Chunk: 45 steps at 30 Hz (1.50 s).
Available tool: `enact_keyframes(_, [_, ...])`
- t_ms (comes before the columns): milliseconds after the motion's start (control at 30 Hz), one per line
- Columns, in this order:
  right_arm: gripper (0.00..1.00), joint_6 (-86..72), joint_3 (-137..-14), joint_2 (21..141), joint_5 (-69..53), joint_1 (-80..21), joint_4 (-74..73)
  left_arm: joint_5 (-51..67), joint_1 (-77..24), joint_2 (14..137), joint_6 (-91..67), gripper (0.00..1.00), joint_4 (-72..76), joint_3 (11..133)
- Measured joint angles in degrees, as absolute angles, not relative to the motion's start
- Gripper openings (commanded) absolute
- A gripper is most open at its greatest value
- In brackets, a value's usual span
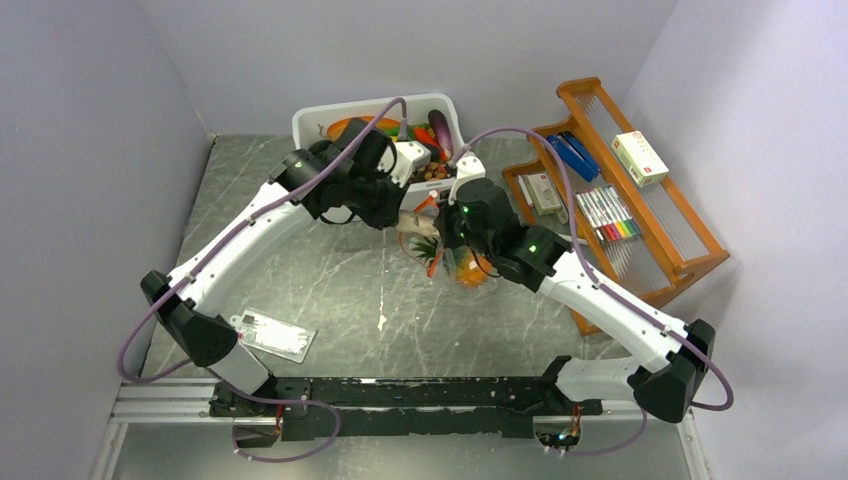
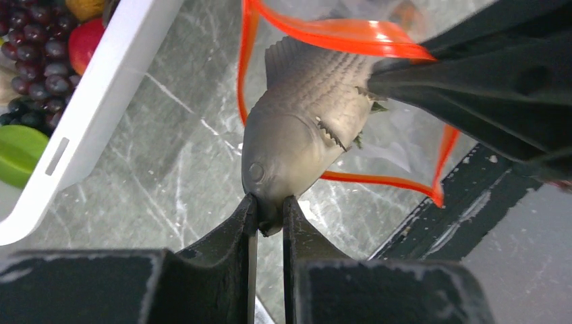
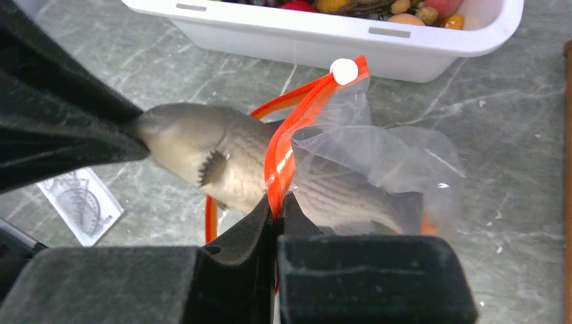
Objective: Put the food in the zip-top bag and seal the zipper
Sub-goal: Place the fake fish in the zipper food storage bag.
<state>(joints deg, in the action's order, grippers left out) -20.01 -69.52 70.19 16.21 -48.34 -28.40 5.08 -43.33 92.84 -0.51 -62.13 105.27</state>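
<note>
Pale walls box in a grey marbled desk (image 1: 330, 280); near its middle a grey toy fish (image 2: 297, 128) lies halfway into the zip-top bag (image 3: 384, 162), tail end under the clear film, head outside the mouth. The left fingers (image 2: 236, 229) are clamped on the fish's snout; the right fingers (image 3: 249, 226) are pinched shut on the orange-red zipper (image 3: 283, 152) at the near lip. The fish looks rubbery, light and smooth, so a grip on the tapered snout may slip; a hold further back on the body would likely be surer. The bag is thin and floppy and keeps no shape of its own; the zipper strip is probably its firmest part and the sensible place to hold. Just beyond stands a white tub (image 3: 324, 40) of other toy food; a flat card (image 1: 272, 335) lies at the near left; an orange rack (image 1: 690, 235) sits well apart on the right.
</note>
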Motion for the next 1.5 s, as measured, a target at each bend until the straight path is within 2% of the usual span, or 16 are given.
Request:
enact_keyframes(233, [0.00,-21.4,-67.2,68.6,12.9,-48.4,-24.0,12.2,-43.3,85.0,-2.5,0.07,-53.9,95.9])
enact_keyframes(433, [0.00,-21.8,-66.6,68.5,10.4,-48.4,-22.6,13.7,-43.3,85.8,-3.9,0.07,-50.7,93.7])
enact_keyframes(700, [0.00,-22.1,-65.4,67.9,5.0,-48.6,-18.7,13.1,-43.3,85.8,-5.0,0.07,-43.9,88.8])
enact_keyframes(1100, [0.00,-23.6,-64.5,67.2,1.2,-48.6,-16.7,9.2,-43.4,78.2,-7.3,0.07,-29.8,75.7])
enact_keyframes(1333, [0.00,-24.6,-64.5,66.3,0.7,-48.6,-17.0,7.0,-43.4,78.3,-7.4,0.14,-26.1,72.7])
enact_keyframes(1500, [0.00,-25.1,-64.5,66.3,-0.6,-48.6,-17.0,6.8,-43.4,78.5,-7.4,0.07,-23.3,71.4])
